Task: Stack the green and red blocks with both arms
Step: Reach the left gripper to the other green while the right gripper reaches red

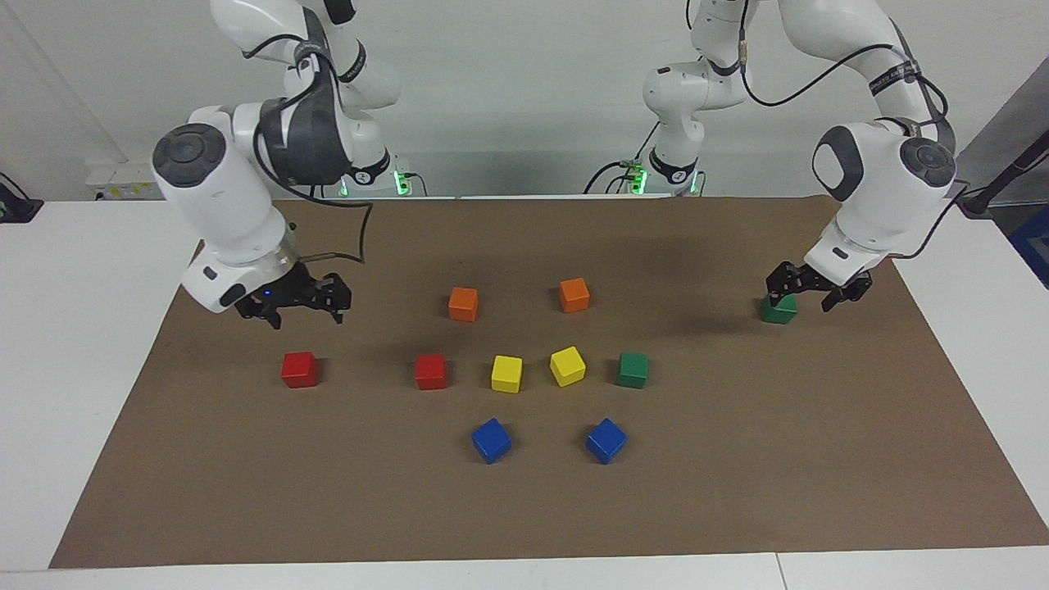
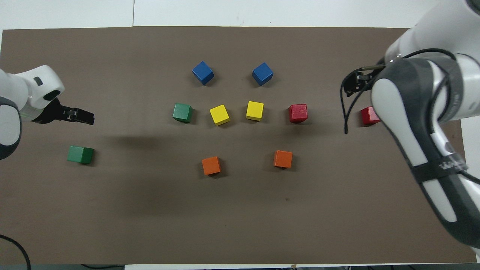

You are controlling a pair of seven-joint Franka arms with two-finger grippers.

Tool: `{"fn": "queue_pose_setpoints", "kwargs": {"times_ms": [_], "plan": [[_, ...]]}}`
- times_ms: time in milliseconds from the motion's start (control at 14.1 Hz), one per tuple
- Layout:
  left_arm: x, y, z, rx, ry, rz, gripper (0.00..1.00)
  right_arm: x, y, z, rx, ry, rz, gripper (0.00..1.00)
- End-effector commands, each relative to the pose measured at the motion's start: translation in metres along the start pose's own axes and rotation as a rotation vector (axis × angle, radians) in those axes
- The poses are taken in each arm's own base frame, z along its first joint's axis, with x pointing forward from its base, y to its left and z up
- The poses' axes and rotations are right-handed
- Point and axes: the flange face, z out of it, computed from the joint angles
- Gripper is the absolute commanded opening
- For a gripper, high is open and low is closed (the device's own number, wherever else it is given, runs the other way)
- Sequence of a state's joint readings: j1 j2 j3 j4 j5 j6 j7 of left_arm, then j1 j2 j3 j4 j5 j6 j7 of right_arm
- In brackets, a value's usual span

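Observation:
Two red cubes and two green cubes lie apart on the brown mat. One red cube [image 1: 300,369] [image 2: 369,115] lies toward the right arm's end, and my right gripper [image 1: 303,313] [image 2: 355,81] hovers open well above it, empty. The other red cube [image 1: 430,371] [image 2: 298,113] and a green cube [image 1: 633,369] [image 2: 182,113] sit at the two ends of the middle row. The second green cube [image 1: 777,309] [image 2: 80,154] lies toward the left arm's end. My left gripper [image 1: 801,299] [image 2: 84,117] is open well above it, empty.
Two yellow cubes [image 1: 506,373] [image 1: 567,365] sit between the red and green cubes of the middle row. Two orange cubes [image 1: 463,304] [image 1: 574,295] lie nearer to the robots, and two blue cubes [image 1: 491,440] [image 1: 606,440] lie farther. The mat [image 1: 737,492] covers a white table.

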State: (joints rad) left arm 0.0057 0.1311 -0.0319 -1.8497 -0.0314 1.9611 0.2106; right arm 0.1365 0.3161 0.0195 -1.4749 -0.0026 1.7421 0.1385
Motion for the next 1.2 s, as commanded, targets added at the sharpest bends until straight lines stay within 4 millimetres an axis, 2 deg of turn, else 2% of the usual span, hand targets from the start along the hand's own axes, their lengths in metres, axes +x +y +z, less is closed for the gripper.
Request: {"fn": "queue_pose_setpoints", "kwargs": {"times_ms": [0, 142, 212, 283, 354, 567, 779, 921, 992, 1133], "plan": [[0.036, 0.057, 0.001, -0.064, -0.003, 0.001, 1.00, 0.004, -0.084, 0.018, -0.003, 0.067, 0.047, 1.00], [0.046, 0.107, 0.013, -0.087, -0.001, 0.007, 1.00, 0.004, -0.102, 0.044, -0.001, 0.084, 0.034, 1.00], [0.052, 0.130, 0.017, -0.087, 0.010, 0.013, 1.00, -0.003, -0.119, 0.057, 0.002, 0.088, 0.006, 1.00], [0.057, 0.145, 0.025, -0.087, 0.008, 0.026, 1.00, -0.005, -0.128, 0.065, 0.009, 0.102, -0.006, 1.00], [0.062, 0.160, 0.029, -0.087, 0.006, 0.048, 1.00, -0.005, -0.128, 0.074, 0.010, 0.103, -0.009, 1.00], [0.076, 0.201, 0.072, -0.080, -0.003, 0.082, 1.00, -0.003, -0.119, 0.097, 0.011, 0.108, -0.005, 1.00], [0.081, 0.208, 0.089, -0.081, 0.012, 0.073, 1.00, -0.008, -0.113, 0.119, 0.010, 0.097, -0.023, 1.00], [0.081, 0.220, 0.101, -0.073, 0.027, 0.069, 1.00, -0.017, -0.113, 0.134, 0.007, 0.089, -0.028, 1.00], [0.082, 0.219, 0.111, -0.070, 0.016, 0.067, 1.00, -0.020, -0.111, 0.142, 0.008, 0.091, -0.030, 1.00], [0.083, 0.219, 0.115, -0.048, 0.025, 0.081, 1.00, -0.024, -0.108, 0.156, 0.009, 0.092, -0.031, 1.00]]}}
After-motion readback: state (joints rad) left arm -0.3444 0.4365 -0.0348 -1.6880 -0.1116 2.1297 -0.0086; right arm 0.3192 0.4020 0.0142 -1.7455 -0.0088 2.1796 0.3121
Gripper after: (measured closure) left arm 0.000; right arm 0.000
